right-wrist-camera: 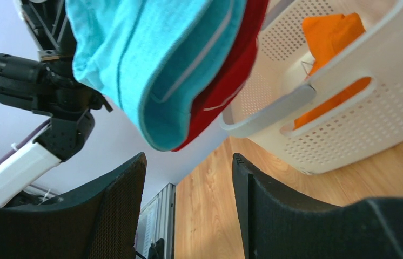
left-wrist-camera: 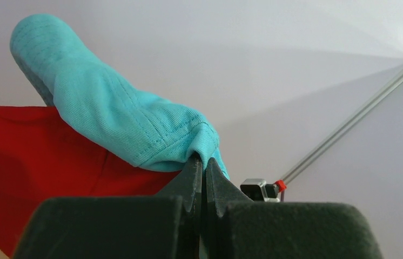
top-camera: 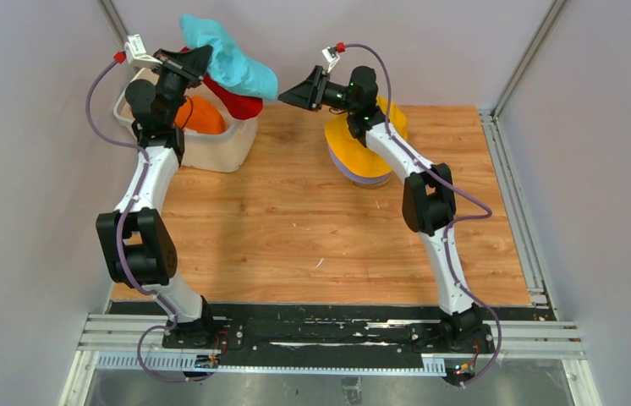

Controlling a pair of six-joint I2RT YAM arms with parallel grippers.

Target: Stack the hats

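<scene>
Top external: yellow fabric bucket hat (top-camera: 361, 142) lies on the lavender one (top-camera: 364, 180); left gripper (left-wrist-camera: 205, 168) pinches the teal hat (top-camera: 229, 57), perhaps the red hat (top-camera: 243, 105) too; right gripper (right-wrist-camera: 188, 168) gapes empty; orange hat (top-camera: 202, 115) waits.

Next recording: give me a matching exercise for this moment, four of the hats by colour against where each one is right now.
Hats:
1. teal hat
2. orange hat
3. yellow hat
4. lavender hat

Places:
A. inside the white basket
B. under another hat, only its edge showing
C. pinched in the left gripper, held up in the air
D. lying on top of another hat

Pairs: 1-C, 2-A, 3-D, 4-B
</scene>
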